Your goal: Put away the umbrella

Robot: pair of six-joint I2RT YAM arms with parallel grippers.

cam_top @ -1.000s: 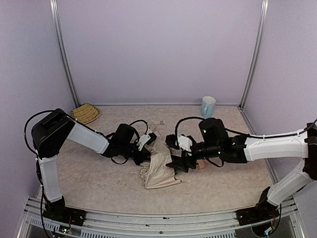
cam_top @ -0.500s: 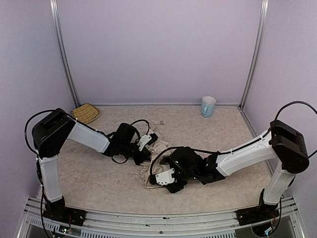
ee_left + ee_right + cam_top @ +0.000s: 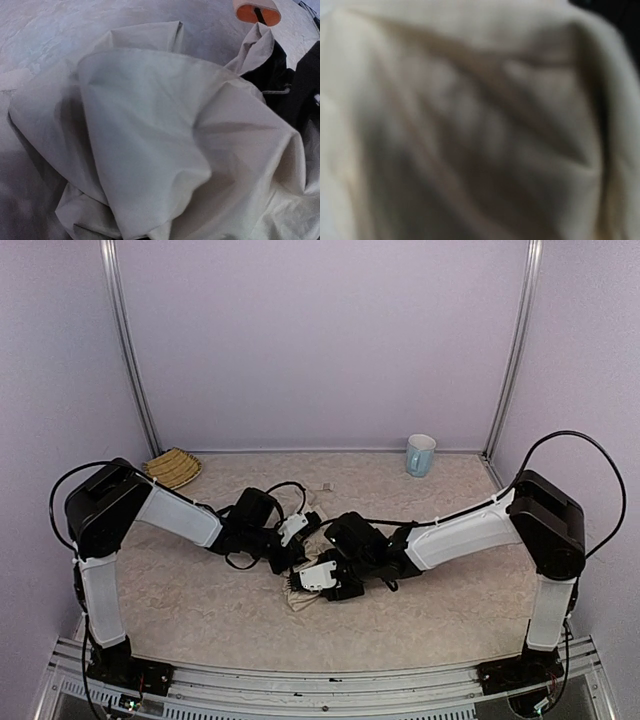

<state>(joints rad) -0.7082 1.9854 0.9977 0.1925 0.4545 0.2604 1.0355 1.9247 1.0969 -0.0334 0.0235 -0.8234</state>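
The left end effector [image 3: 298, 546], pressed together, seems to anchor the umbrella [image 3: 150, 140]; the right end effector [image 3: 304, 583] bears on it for gathering, its spread not discernible.

Right tool [image 3: 312, 581], a second ago just right of the umbrella [image 3: 300, 600], now lies across the crumpled canopy's near half, covering most of the fabric, with its elbow raised at far right.

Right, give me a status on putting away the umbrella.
Done: nothing yet; the umbrella lies crumpled and loose on the table. In hand: the left gripper, shut, and the right gripper are both down on its fabric. Left: bundle the canopy and stow it.
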